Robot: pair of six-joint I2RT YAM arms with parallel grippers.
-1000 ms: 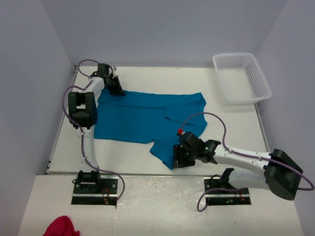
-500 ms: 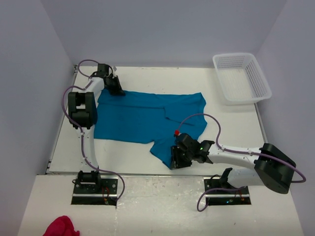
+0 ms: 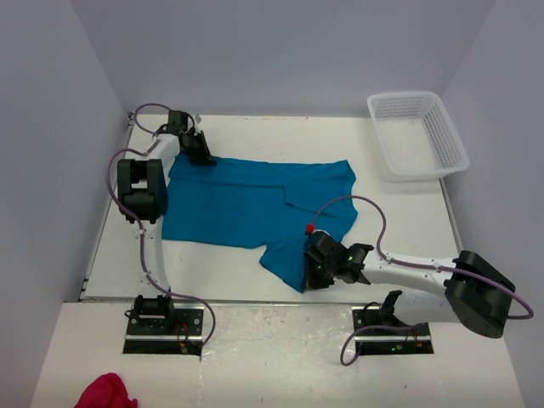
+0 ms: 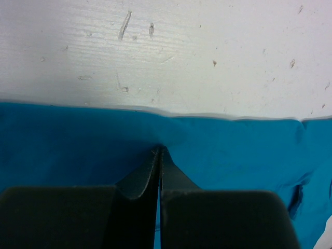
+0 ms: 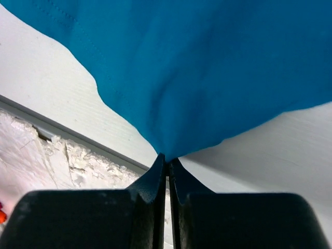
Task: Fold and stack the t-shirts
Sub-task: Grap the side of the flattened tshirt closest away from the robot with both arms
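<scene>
A white table point(image 3: 280, 136), walled in pale grey, lies under both claws. The teal t-shirt point(image 3: 246, 200) spreads between them: the left claw point(image 3: 202, 157) pinches its far edge, the right claw point(image 3: 308, 280) its near tip. The right wrist view shows the table's near lip under that claw. Well beyond the right claw stands a white mesh basket point(image 3: 450, 140); well nearer than the left claw lies a pink cloth point(image 3: 104, 393).

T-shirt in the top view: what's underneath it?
Only the white table shows around the t-shirt. The right gripper pinches its near corner, the left gripper its far edge. Anything beneath the spread cloth is covered and cannot be seen.
</scene>
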